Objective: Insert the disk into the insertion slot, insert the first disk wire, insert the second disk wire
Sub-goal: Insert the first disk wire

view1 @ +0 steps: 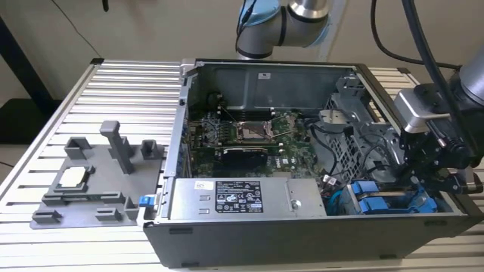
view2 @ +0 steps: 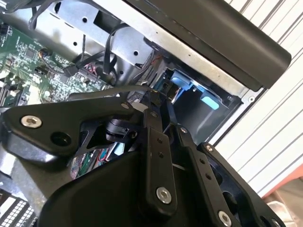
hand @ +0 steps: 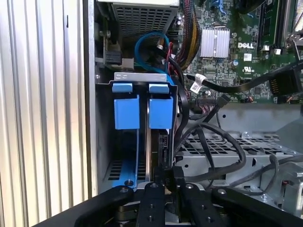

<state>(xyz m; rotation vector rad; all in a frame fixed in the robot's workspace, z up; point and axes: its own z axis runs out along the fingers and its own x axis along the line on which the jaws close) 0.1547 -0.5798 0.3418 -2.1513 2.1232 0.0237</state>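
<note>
Grey sheet-metal computer case [view1: 250,241] lies open on a slotted aluminium table [view1: 113,90]. In the exterior view a grey fixture plate [view1: 87,184] rests on the table at nine o'clock from the case. Inside, the motherboard [view1: 250,133] sits near the centre, with the power supply [view1: 238,197] at six o'clock from it. The drive cage occupies the case's four o'clock corner, and the arm's wrist [view1: 427,113] stands over that corner.

Disk [hand: 160,111]: seated on edge in the insertion slot [hand: 163,76]. Its blue carrier front is level with that of the other blue-fronted drive [hand: 127,111], just beside it.

Gripper [hand: 169,174], first wrist view: in line with the disk's rear edge and close to it. The fingers are drawn nearly together on the end of a black disk wire [hand: 239,151], which loops away over the perforated cage wall [hand: 270,150]. The second wrist view agrees, with a black lead running straight into the fingertips near the blue carrier fronts.

The plug is dark against dark fingers. It appears to touch the disk's socket, but whether it is fully seated cannot be confirmed.

Other black cables lie loose between cage and motherboard.
</note>
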